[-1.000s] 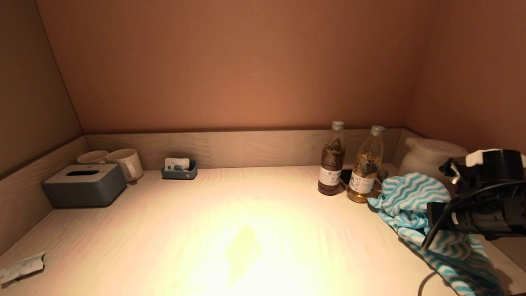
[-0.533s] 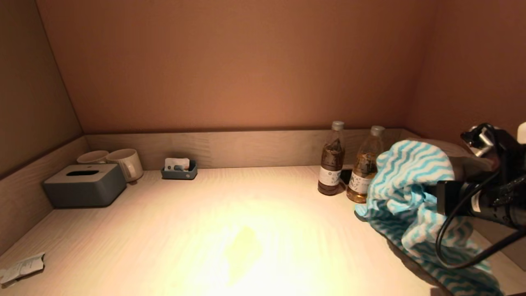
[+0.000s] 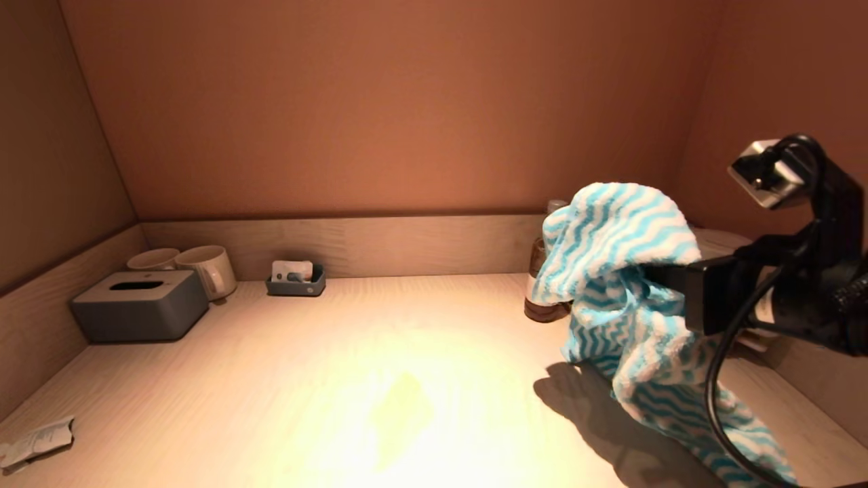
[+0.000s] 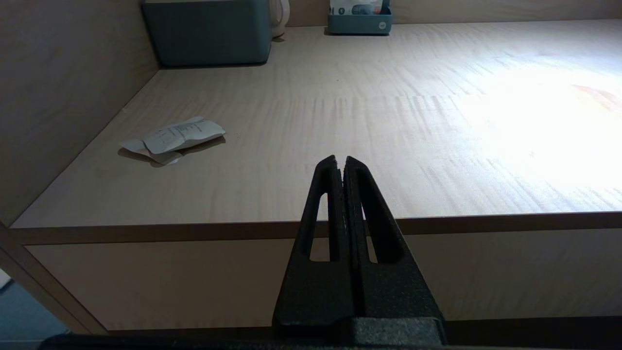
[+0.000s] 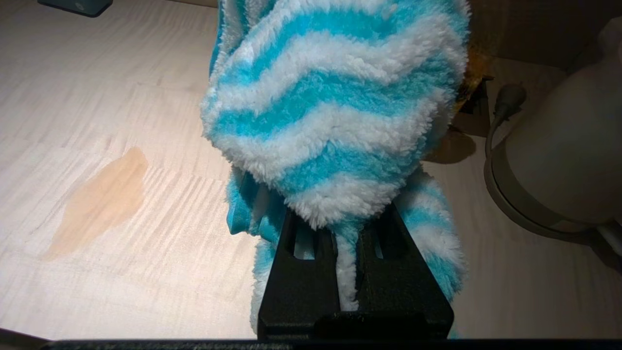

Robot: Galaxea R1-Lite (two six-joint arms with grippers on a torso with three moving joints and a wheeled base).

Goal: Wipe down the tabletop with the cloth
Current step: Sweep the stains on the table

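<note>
My right gripper (image 3: 654, 274) is shut on the blue-and-white striped cloth (image 3: 620, 271) and holds it above the right side of the pale wooden tabletop (image 3: 380, 339). The cloth drapes over the fingers, and its lower end trails on the table. In the right wrist view the cloth (image 5: 335, 107) is pinched between the two black fingers (image 5: 303, 272), hiding their tips. A yellowish stain (image 3: 403, 410) lies on the tabletop near the front middle; it also shows in the right wrist view (image 5: 99, 199). My left gripper (image 4: 340, 163) is shut and empty, in front of the table's front edge.
A grey tissue box (image 3: 139, 305), two mugs (image 3: 203, 268) and a small blue tray (image 3: 295, 281) stand at the back left. A crumpled paper (image 3: 34, 440) lies front left. A bottle (image 3: 542, 298) and a white kettle (image 5: 559, 160) stand behind the cloth.
My right gripper has risen and moved left with the cloth, lifting most of it off the table. The cloth now hides one bottle and part of the other.
</note>
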